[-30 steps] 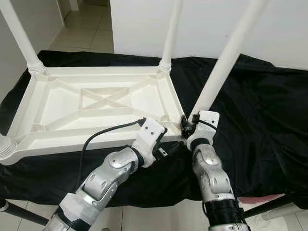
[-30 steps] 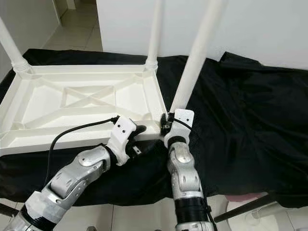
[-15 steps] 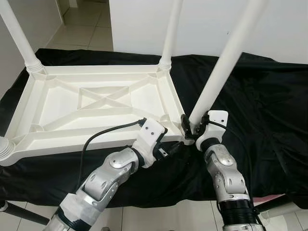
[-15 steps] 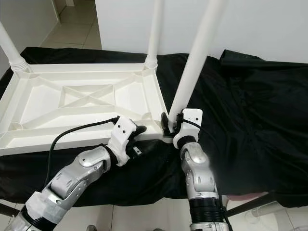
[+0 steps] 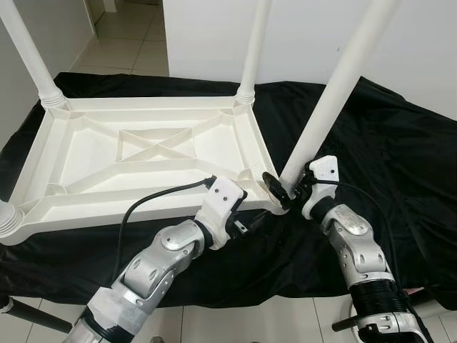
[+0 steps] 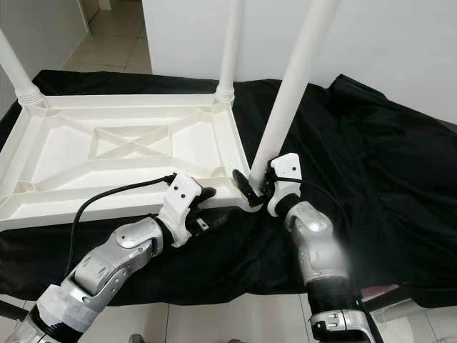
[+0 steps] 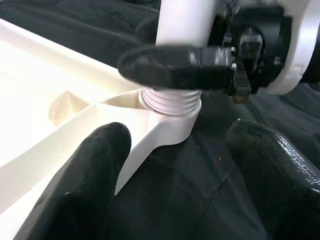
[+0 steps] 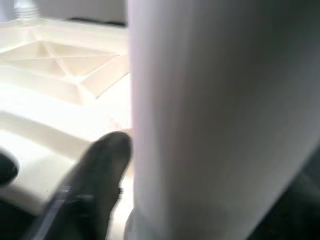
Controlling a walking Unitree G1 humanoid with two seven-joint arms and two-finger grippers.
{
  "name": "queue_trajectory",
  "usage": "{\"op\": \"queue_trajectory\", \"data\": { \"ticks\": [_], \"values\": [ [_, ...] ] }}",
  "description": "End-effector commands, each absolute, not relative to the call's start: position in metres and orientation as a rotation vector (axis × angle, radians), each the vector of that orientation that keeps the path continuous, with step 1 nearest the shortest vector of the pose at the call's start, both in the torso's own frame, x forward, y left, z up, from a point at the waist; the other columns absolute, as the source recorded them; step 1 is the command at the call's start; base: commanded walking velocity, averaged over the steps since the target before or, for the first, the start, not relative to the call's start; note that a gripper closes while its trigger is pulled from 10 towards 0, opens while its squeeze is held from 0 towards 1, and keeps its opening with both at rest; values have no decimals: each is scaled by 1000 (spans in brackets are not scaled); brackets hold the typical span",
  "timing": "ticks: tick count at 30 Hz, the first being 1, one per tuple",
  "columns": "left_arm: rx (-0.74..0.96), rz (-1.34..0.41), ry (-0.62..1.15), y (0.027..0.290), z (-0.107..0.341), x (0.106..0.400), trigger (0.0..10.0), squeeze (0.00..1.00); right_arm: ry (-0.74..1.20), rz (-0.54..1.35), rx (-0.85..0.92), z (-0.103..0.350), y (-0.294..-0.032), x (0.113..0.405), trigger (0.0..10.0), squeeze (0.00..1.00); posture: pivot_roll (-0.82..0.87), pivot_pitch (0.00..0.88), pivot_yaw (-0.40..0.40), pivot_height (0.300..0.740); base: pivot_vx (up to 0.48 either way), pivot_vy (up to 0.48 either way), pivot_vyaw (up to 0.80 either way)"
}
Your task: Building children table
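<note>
While the right gripper (image 5: 284, 187) clasps the tilted table leg (image 5: 335, 93) just above its threaded base | left gripper (image 5: 251, 223) spread beside tabletop (image 5: 143, 153) corner, grasping nothing | risk: leaning leg cross-threads or pops from corner socket (image 7: 170, 107) | tabletop unbraced, may slide on black cloth (image 5: 400, 157)

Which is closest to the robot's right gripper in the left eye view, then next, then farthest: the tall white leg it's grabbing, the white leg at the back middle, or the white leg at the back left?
From the right gripper:
1. The tall white plastic leg in its grip, at the tabletop's near right corner.
2. The white leg at the back middle, on the far right corner.
3. The white leg at the back left, on the far left corner.
</note>
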State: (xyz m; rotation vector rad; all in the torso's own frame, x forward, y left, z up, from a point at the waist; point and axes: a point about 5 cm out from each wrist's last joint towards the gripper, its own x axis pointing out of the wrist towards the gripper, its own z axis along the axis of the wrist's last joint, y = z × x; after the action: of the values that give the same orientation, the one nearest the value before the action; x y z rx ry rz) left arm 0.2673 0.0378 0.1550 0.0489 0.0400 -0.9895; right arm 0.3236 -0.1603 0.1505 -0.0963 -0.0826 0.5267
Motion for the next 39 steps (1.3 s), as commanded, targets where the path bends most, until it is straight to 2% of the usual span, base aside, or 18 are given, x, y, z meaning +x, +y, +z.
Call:
{"op": "queue_trajectory", "data": {
  "ticks": [1, 11, 12, 13, 19, 28, 30, 31, 34, 39],
  "values": [
    [58, -1120, 45, 34, 156, 261, 10000, 0, -53, 543, -115, 145, -165, 325, 0, 0, -7, 72, -65, 740, 0, 0, 0],
    [57, -1110, 45, 34, 156, 261, 10000, 0, -28, 563, -107, 139, -170, 325, 0, 0, -1, 72, -71, 740, 0, 0, 0],
    [57, -1109, 45, 35, 156, 261, 10000, 0, -29, 546, -98, 139, -170, 325, 6706, 0, 0, 72, -70, 740, 0, 0, 0],
    [57, -1109, 45, 35, 156, 261, 10000, 0, -26, 515, -74, 139, -171, 326, 10000, 0, 0, 73, -69, 740, 0, 0, 0],
    [60, -1110, 47, 36, 156, 261, 10000, 0, -24, 462, -42, 139, -170, 326, 10000, 0, 0, 73, -67, 740, 0, 0, 0],
    [61, -1119, 55, 36, 154, 259, 10000, 0, 4, 146, 60, 132, -156, 320, 10000, 0, -6, 79, -63, 740, 0, 0, 0],
    [60, -1119, 55, 36, 154, 259, 10000, 0, 5, 133, 61, 132, -156, 319, 10000, 0, -6, 79, -63, 740, 0, 0, 0],
    [60, -1122, 56, 35, 154, 259, 10000, 0, 13, 36, 74, 130, -148, 315, 10000, 0, -6, 80, -62, 740, 0, 0, 0],
    [59, -1124, 57, 35, 154, 258, 10000, 0, 19, -59, 101, 128, -139, 311, 10000, 0, -6, 80, -62, 740, 0, 0, 0],
    [59, -1123, 57, 35, 154, 258, 10000, 0, 30, -83, 150, 127, -124, 307, 10000, 0, -3, 79, -64, 740, 0, 0, 0]
  ]
}}
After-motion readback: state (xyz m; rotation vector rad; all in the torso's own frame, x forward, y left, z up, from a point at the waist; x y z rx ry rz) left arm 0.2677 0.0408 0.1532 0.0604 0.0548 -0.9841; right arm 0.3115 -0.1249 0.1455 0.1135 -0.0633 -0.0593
